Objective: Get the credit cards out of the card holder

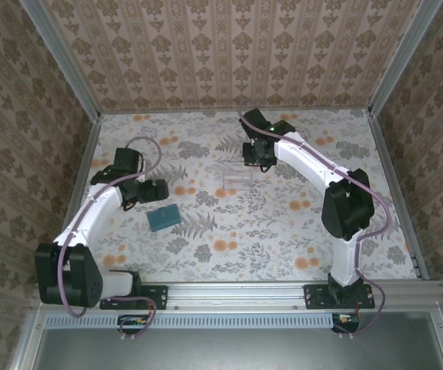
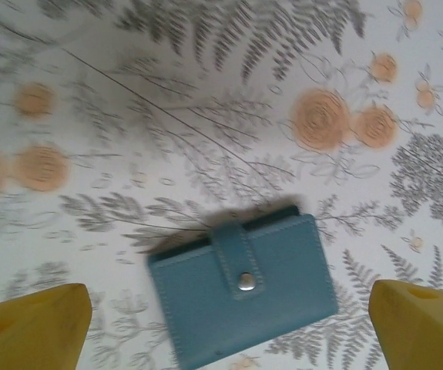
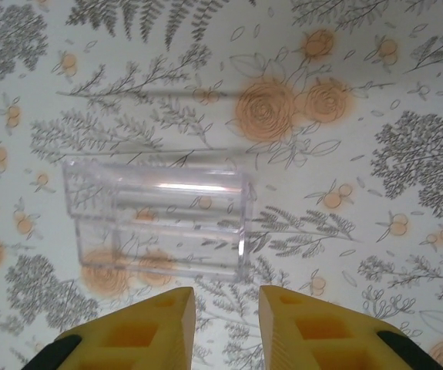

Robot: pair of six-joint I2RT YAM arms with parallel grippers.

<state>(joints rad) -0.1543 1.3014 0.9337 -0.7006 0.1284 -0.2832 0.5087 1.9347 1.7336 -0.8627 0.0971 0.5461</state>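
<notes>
Left arm [image 1: 90, 220] reaches in from the near-left corner and bends toward table centre. The left gripper [image 1: 153, 191] hangs above the floral tablecloth [image 1: 283, 231]. In the left wrist view its yellow fingers [image 2: 28, 327] sit at the two bottom corners, spread wide with nothing between them but cloth and holder. It has no contact with anything.

The card holder [image 1: 163, 217] lies flat on the cloth left of centre, just near-side of the left gripper and slightly skewed. In the left wrist view the card holder [image 2: 244, 297] is teal and folded closed. Its strap is down over the front and a metal snap [image 2: 246, 281] is fastened on it. A dark strip runs along the far edge; cannot tell whether it is shadow or lining.

A clear plastic box [image 1: 235, 176] stands right of the holder and well apart from it, near mid-table. The right wrist view shows the same box [image 3: 156, 223] open-topped, with the cloth pattern showing through it.

The right gripper [image 3: 226, 312] hovers just short of the box. Its jaws are only a narrow gap apart and grip nothing. The right arm [image 1: 337, 200] arcs back to its base at the near-right.
</notes>
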